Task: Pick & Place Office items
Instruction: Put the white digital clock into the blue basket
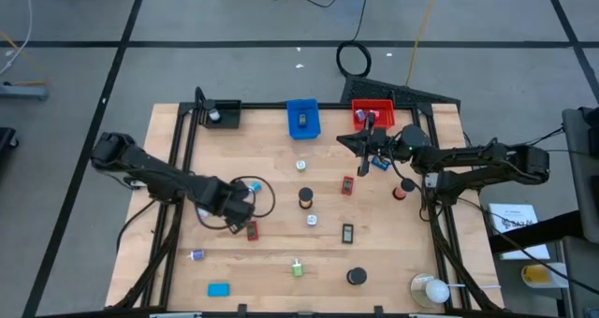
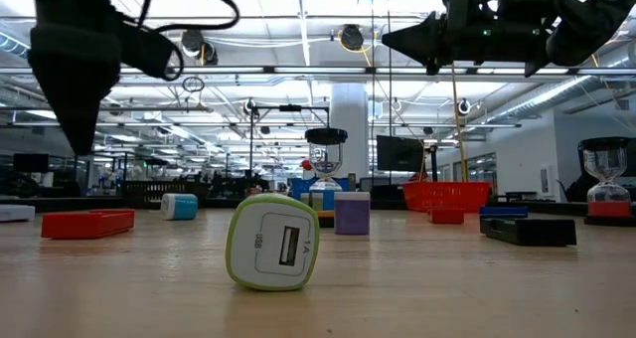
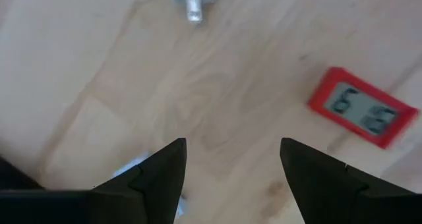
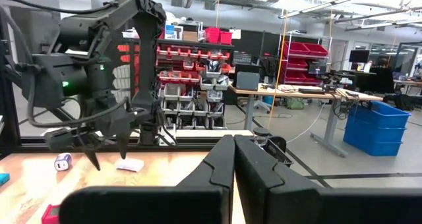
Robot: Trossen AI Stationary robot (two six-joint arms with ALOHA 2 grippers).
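Many small office items lie scattered over the wooden desk (image 1: 271, 168), well apart from each other. Nearest to the left tool (image 1: 245, 209) is a red digital clock (image 1: 252, 230), flat on the wood just beside the fingertips; the left wrist view shows it (image 3: 364, 108) off to one side of the spread fingers (image 3: 165, 171), not between them. This tool is released and grasps nothing.

I judge that this clock is light, stiff plastic with smooth faces, so it may slide on the wood if it is pushed. The better hold is across its two long edges, with the fingers coming straight down, not on the display.

Other pieces are a second red clock (image 1: 347, 184), a black one (image 1: 347, 232), an hourglass with black ends, a black disc (image 1: 356, 277), a white and green charger (image 1: 297, 268) and a blue block (image 1: 218, 289). The hourglass and discs are round and may roll or slip from the pads; the charger looks blocky and easy to hold.

At the far edge stand a blue bin (image 1: 301, 118) and a red bin (image 1: 372, 112). The right tool (image 1: 365, 143) hangs near the red bin; its fingers are clenched together and I see nothing in them.
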